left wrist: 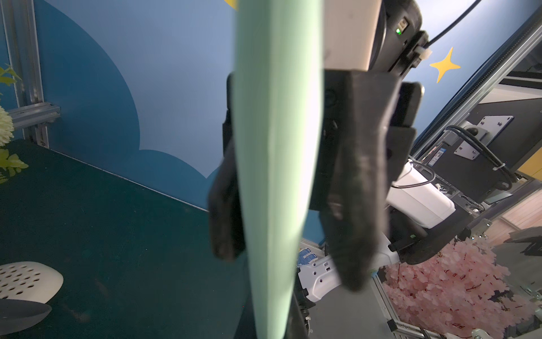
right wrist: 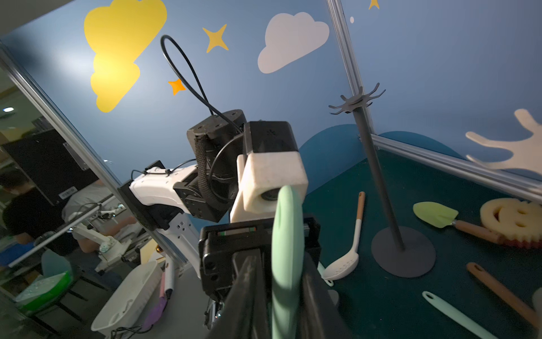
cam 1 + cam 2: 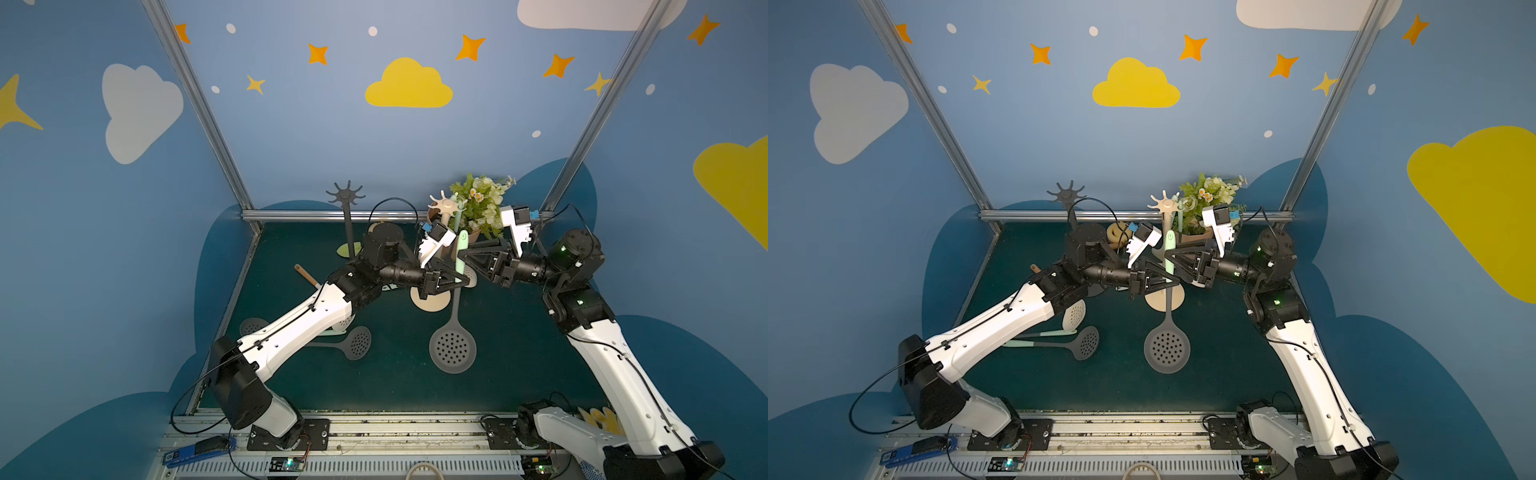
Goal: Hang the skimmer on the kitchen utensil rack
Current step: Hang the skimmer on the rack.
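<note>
Well to the left of the cream rack [image 3: 445, 204] a grey rack [image 3: 345, 194] is seen standing. Also to its left, and nearer the camera than its base, a loose grey skimmer [image 3: 358, 343] lies on the table. Neither is judged to be in the way. Just in front of the cream rack's post, the left gripper [image 3: 463, 279] is pressed together on the mint handle of the skimmer [image 3: 452, 348]. The skimmer is held upright with its perforated head hanging low in front of the rack's base. Higher on the same handle, close before the post, the right gripper [image 3: 462, 254] is set with a jaw on either side, but whether the handle is already pinched cannot be told. The main hazard is judged to lie in this handover. If the left grip were released before the right one is firm, the skimmer could be dropped or swung against the post. The hanging hole at the handle's tip appears lower than the hooks, so a lift is thought necessary. A hook could be missed, or the rack tipped if it is pushed sideways. Just to the right of the rack, the flower pot [image 3: 484, 203] could be brushed by the right arm.
</note>
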`<state>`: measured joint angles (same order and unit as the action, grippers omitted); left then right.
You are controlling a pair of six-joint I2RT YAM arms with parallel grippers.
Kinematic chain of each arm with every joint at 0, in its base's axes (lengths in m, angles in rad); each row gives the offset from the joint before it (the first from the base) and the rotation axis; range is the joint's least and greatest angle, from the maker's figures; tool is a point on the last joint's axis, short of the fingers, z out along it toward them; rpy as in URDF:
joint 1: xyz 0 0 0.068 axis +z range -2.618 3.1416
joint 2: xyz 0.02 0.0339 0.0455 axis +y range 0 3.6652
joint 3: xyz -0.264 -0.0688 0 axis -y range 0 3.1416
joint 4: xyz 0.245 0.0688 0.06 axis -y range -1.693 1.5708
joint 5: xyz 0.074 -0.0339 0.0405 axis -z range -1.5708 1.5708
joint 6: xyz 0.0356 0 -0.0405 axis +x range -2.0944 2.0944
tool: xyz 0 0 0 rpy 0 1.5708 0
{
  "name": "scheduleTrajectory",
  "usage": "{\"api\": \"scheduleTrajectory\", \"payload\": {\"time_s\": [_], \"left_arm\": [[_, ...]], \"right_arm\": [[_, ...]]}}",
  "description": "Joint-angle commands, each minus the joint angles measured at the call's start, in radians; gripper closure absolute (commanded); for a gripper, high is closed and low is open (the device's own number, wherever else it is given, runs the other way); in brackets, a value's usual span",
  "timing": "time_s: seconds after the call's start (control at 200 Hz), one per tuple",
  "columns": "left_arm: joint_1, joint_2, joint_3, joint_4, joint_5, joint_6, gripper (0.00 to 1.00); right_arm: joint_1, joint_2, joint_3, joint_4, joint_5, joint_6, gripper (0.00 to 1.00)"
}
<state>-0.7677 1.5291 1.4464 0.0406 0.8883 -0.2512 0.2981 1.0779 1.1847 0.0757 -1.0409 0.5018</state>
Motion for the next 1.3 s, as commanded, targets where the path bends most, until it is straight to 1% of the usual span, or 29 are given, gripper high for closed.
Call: {"api": "scheduleTrajectory", "payload": {"time_s": [0.0,0.045,0.08,0.125,0.175,0.22,0.275,0.34,0.496,0.631,0.686,0.756,0.816,0.886,0.956,1.026,1.101,1.121,1.126,1.131,1.202,1.227,1.232,1.252,1.272,1.297], "left_arm": [[0.006,0.005,0.014,0.050,0.018,-0.016,0.97],[0.008,0.007,0.015,0.046,0.018,-0.015,0.96],[0.008,0.008,0.015,0.042,0.018,-0.016,0.94],[0.008,0.008,0.011,0.036,0.023,-0.015,0.88],[0.008,0.004,-0.003,0.039,0.022,-0.017,0.79],[0.009,-0.002,-0.017,0.046,0.016,-0.020,0.69],[0.010,-0.010,-0.038,0.063,0.011,-0.027,0.67],[0.009,-0.018,-0.064,0.092,0.007,-0.041,0.66],[0.008,-0.029,-0.098,0.113,0.006,-0.057,0.69],[0.008,-0.031,-0.107,0.133,-0.008,-0.063,0.79],[0.007,-0.029,-0.105,0.143,-0.011,-0.069,0.80],[0.005,-0.028,-0.101,0.151,-0.011,-0.071,0.85],[0.002,-0.026,-0.100,0.158,-0.012,-0.072,0.85],[0.001,-0.024,-0.100,0.166,-0.013,-0.078,0.82],[-0.003,-0.021,-0.101,0.178,-0.018,-0.080,0.89],[-0.005,-0.018,-0.103,0.181,-0.026,-0.083,0.94],[-0.007,-0.019,-0.106,0.182,-0.040,-0.089,0.96],[-0.008,-0.017,-0.108,0.182,-0.042,-0.089,0.97],[-0.008,-0.017,-0.109,0.184,-0.043,-0.089,0.96],[-0.009,-0.017,-0.111,0.183,-0.044,-0.088,0.97],[-0.020,-0.011,-0.126,0.198,-0.076,-0.084,0.97],[-0.025,-0.014,-0.139,0.209,-0.108,-0.090,0.97],[-0.027,-0.014,-0.142,0.212,-0.118,-0.090,0.97],[-0.033,-0.017,-0.156,0.226,-0.158,-0.095,0.96],[-0.041,-0.020,-0.170,0.238,-0.198,-0.099,0.96],[-0.051,-0.019,-0.183,0.251,-0.244,-0.099,0.96]], "right_arm": [[0.009,0.017,0.046,-0.007,-0.022,-0.026,0.88],[0.009,0.020,0.053,-0.001,-0.022,-0.024,1.00],[0.007,0.023,0.058,0.003,-0.018,-0.023,1.00],[0.007,0.027,0.065,0.005,-0.013,-0.024,1.00],[0.005,0.033,0.075,0.002,-0.015,-0.025,1.00],[0.002,0.040,0.086,-0.003,-0.014,-0.024,1.00],[-0.007,0.048,0.099,-0.002,-0.014,-0.019,1.00],[-0.015,0.054,0.113,0.006,-0.016,-0.006,1.00],[-0.034,0.066,0.136,0.030,-0.025,0.024,1.00],[-0.039,0.071,0.134,0.052,-0.028,0.047,1.00],[-0.041,0.070,0.130,0.056,-0.027,0.050,1.00],[-0.042,0.064,0.123,0.061,-0.027,0.054,1.00],[-0.043,0.062,0.115,0.068,-0.028,0.059,1.00],[-0.044,0.059,0.110,0.077,-0.027,0.067,1.00],[-0.047,0.056,0.106,0.085,-0.027,0.075,1.00],[-0.051,0.056,0.105,0.084,-0.025,0.076,1.00],[-0.061,0.051,0.103,0.070,-0.017,0.074,1.00],[-0.064,0.048,0.103,0.062,-0.011,0.070,0.94],[-0.064,0.048,0.103,0.062,-0.011,0.070,0.94],[-0.067,0.046,0.103,0.056,-0.010,0.068,0.91],[-0.082,0.028,0.100,-0.002,0.021,0.031,0.64],[-0.088,0.020,0.100,-0.036,0.034,0.010,0.54],[-0.088,0.020,0.100,-0.036,0.034,0.010,0.54],[-0.094,0.011,0.101,-0.078,0.052,-0.016,0.45],[-0.100,-0.002,0.099,-0.117,0.072,-0.039,0.41],[-0.105,-0.018,0.098,-0.174,0.108,-0.073,0.38]]}}
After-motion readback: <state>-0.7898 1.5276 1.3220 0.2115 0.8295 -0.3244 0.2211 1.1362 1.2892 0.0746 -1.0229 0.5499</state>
